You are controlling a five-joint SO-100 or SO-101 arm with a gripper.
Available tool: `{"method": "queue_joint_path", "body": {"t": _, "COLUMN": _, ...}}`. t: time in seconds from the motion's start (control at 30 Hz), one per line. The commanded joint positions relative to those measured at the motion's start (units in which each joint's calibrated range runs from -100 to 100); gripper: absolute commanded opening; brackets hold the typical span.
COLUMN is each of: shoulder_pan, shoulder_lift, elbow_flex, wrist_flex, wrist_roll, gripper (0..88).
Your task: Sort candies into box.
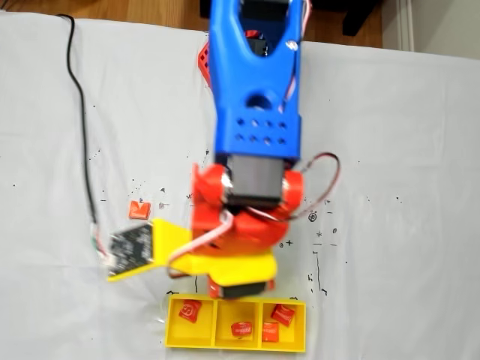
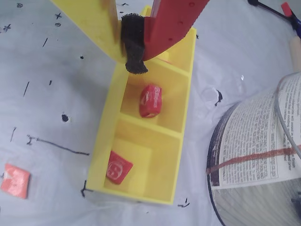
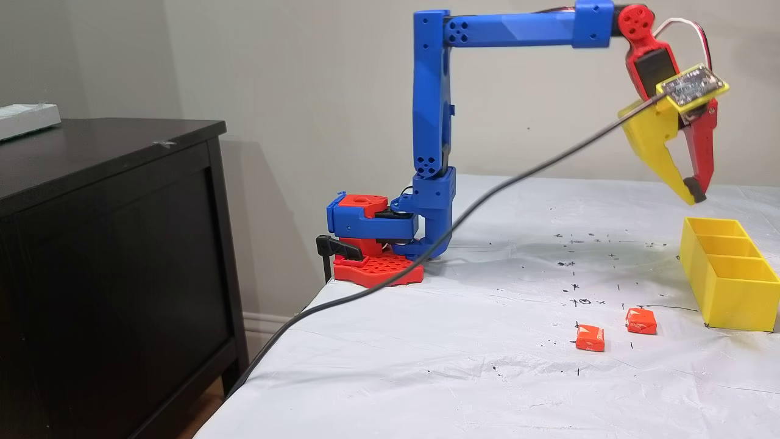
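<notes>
Sorting partly done: four candies counted in the box, two left out.

Gripper hangs above the box, fingertips closed together, apparently empty. Loose candies lie on the cloth at the box's eight o'clock in a fixed view.

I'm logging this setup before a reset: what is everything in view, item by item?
candies in box: four, red; one in an end compartment, one in the middle, two at the other end
candies on cloth: two, orange-red, near the box
box: one, yellow, below the tool
cloth: one, white, ink-marked, over the table
cable: one, black, across the cloth
cabinet: one, dark, beside the table
printed pages: curved, beside the box
arm: one, blue, red base
tool: yellow and red fingers, shut, empty
</notes>
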Motion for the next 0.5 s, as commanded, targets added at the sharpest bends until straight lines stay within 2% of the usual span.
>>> {"method": "queue_joint_path", "body": {"t": 0.0, "shoulder_pan": 4.5, "shoulder_lift": -4.5, "elbow_flex": -2.9, "wrist_flex": 6.5, "wrist_roll": 4.6, "gripper": 0.2}}
{"method": "queue_joint_path", "body": {"t": 0.47, "shoulder_pan": 11.5, "shoulder_lift": 5.7, "elbow_flex": 3.7, "wrist_flex": 2.1, "wrist_roll": 6.3, "gripper": 0.6}}
